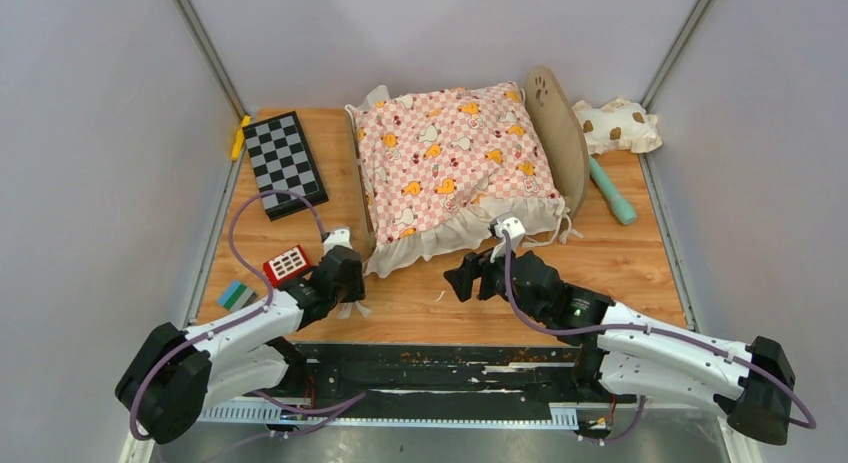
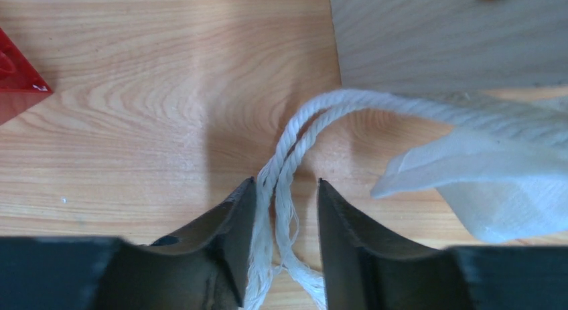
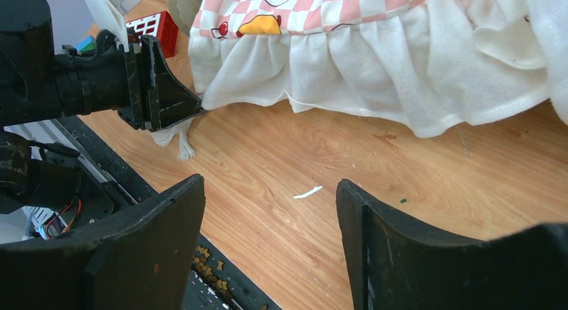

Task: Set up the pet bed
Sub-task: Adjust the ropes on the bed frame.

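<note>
Top view: the pet bed [image 1: 560, 133] sits on the wooden worktop [image 1: 620, 263], centre and toward the back. Its long axis runs left to right across the frame, slightly tilted. The rounded headboard with the paw-print cutout stands at the right end and the low footboard [image 1: 358, 173] at the left end. A pink checkered ruffled cushion [image 1: 450, 158] printed with yellow ducks covers the bed, its white frill spilling over the near side.

My left gripper [image 1: 345, 305] is low over the worktop at the cushion's lower-left corner. In the left wrist view its jaws stand at a narrow gap with a white twisted cord [image 2: 295, 136] running between them. The cord brushes one finger and is not pinched.

My right gripper [image 1: 462, 281] hovers in front of the frill, near the centre of the frame. Its jaws are wide apart with nothing between them.

A cream brown-spotted pillow [image 1: 618, 126] lies at upper right beyond the headboard, with a teal cylinder [image 1: 612, 191] just below it. A black-and-grey chessboard [image 1: 284, 161] lies at upper left, and a small red block [image 1: 287, 265] sits beside my left gripper.
</note>
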`<state>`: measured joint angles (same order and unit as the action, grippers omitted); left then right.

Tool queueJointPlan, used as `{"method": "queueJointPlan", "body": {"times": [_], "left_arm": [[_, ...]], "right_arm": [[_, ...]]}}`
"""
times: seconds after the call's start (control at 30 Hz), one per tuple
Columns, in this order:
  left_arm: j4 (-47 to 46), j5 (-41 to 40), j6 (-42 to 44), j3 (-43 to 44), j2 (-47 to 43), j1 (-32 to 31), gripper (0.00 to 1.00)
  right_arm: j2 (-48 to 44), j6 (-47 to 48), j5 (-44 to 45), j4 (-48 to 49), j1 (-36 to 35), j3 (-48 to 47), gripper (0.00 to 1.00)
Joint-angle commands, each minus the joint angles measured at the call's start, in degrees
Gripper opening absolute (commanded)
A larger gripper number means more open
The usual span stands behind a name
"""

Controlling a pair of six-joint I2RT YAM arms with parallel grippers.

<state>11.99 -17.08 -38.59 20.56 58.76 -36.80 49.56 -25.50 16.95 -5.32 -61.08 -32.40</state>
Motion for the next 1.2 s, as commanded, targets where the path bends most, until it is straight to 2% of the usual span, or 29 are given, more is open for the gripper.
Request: {"method": "queueJointPlan", "body": {"times": [0.0, 0.37, 0.53, 0.77, 1.0, 1.17], "left_arm": [[5.6, -2.2, -2.8, 0.0, 1.3, -2.9, 0.40], [5.5, 1.5, -3.9, -2.2, -3.0, -5.6, 0.00], [6.0, 4.1, -2.4, -1.2, -10.4, -5.7, 0.00], [11.6, 6.4, 1.2, 4.2, -20.1, -5.7, 0.00], [17.0, 5.4, 3.0, 7.0, -21.0, -5.7, 0.00], [17.3, 4.7, 3.0, 5.9, -19.7, -5.7, 0.00]], "right_arm": [[-2.5, -1.4, 2.8, 0.6, -0.4, 1.3, 0.72], [-4.7, -1.8, 5.7, 0.8, -0.3, 3.9, 0.72], [-1.9, 1.4, 4.4, 6.6, -0.2, 3.6, 0.73], [7.6, 2.1, 1.8, 6.4, -0.3, -2.9, 0.75], [12.8, 1.4, -2.6, 15.1, -0.3, -2.7, 0.77], [21.1, 3.6, -1.9, 14.0, -0.4, -10.9, 0.84]]}}
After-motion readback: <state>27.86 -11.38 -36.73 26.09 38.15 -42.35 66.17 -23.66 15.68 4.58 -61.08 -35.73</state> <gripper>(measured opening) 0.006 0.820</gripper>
